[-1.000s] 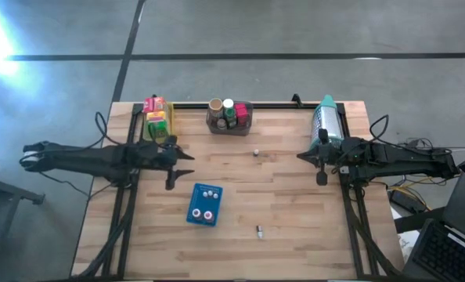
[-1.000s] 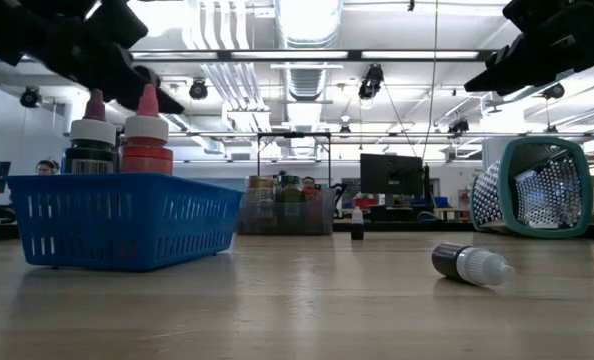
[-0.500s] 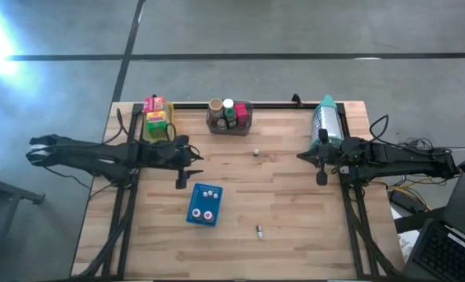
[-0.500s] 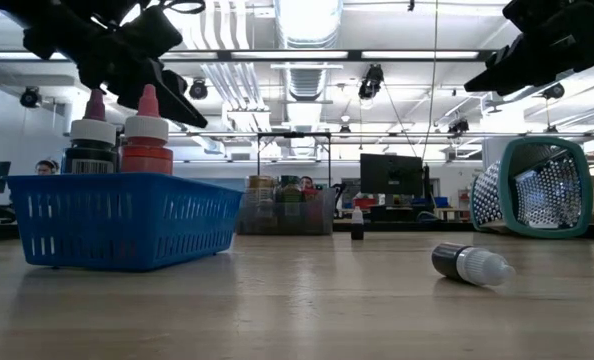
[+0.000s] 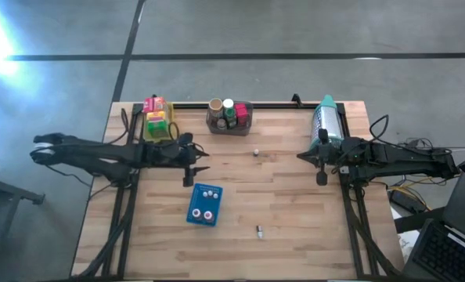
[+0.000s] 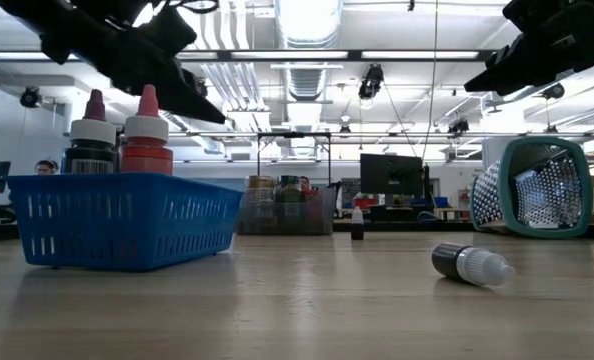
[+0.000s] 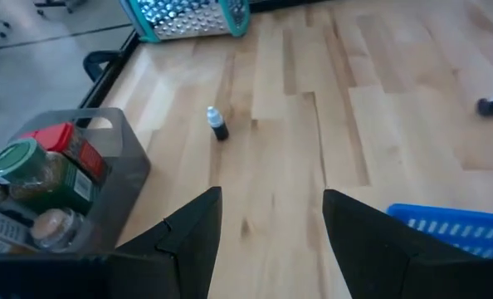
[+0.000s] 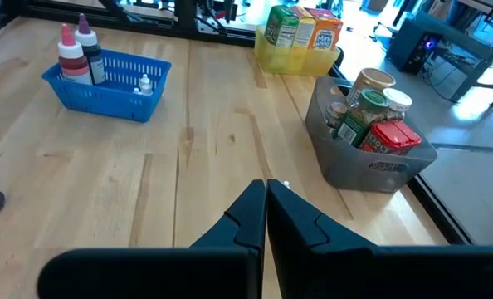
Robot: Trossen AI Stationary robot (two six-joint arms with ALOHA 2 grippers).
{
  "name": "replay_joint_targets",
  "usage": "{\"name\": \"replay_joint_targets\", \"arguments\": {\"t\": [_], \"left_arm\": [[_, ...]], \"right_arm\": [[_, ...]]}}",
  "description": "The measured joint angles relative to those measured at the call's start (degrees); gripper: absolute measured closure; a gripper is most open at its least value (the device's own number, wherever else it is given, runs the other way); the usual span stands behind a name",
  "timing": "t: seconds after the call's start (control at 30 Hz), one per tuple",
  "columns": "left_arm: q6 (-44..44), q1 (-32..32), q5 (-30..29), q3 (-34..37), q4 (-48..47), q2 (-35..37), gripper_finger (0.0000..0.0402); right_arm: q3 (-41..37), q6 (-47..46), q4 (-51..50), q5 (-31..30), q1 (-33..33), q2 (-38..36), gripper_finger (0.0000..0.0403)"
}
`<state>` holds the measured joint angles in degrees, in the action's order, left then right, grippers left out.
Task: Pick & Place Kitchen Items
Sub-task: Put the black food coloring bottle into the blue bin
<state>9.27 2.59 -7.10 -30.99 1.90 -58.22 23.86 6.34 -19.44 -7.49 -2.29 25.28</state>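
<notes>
My two arms are dark, slim and jointed, black cables looping along them. My left gripper (image 5: pixel 192 167) and right gripper (image 5: pixel 319 167) carry matte black, angular fingers.

The table (image 5: pixel 295 211) is light wood in jointed planks with a smooth, faintly satin face. On it, the blue basket (image 8: pixel 105 83) looks like slotted moulded plastic, slightly glossy. Beyond the basket, the grey bin (image 8: pixel 371 162) appears to be smooth translucent plastic, and the yellow bin (image 8: pixel 300 60) beside it clear tinted plastic holding printed cardboard cartons (image 8: pixel 300 25). The teal-rimmed container (image 6: pixel 537 185) at the table's edge has perforated, shiny metal-looking walls. Both arms (image 5: pixel 389 160) and the left gripper's fingers (image 7: pixel 188 237) are matt black.
</notes>
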Motion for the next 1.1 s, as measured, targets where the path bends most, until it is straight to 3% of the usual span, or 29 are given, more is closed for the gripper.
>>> {"name": "replay_joint_targets", "arguments": {"t": [0.2,0.8,1.1], "left_arm": [[0.0,1.4,-0.5,-5.2,1.7,-7.0,0.0186],[-4.5,3.9,-3.8,-25.7,14.0,-39.7,0.0186],[-9.7,5.8,-5.9,-32.3,14.1,-48.6,0.0186]], "right_arm": [[0.0,0.1,0.0,0.0,0.0,0.0,0.0394],[0.0,-0.2,0.0,0.0,0.0,0.0,0.0394],[0.0,-0.1,0.0,0.0,0.0,0.0,0.0394]]}}
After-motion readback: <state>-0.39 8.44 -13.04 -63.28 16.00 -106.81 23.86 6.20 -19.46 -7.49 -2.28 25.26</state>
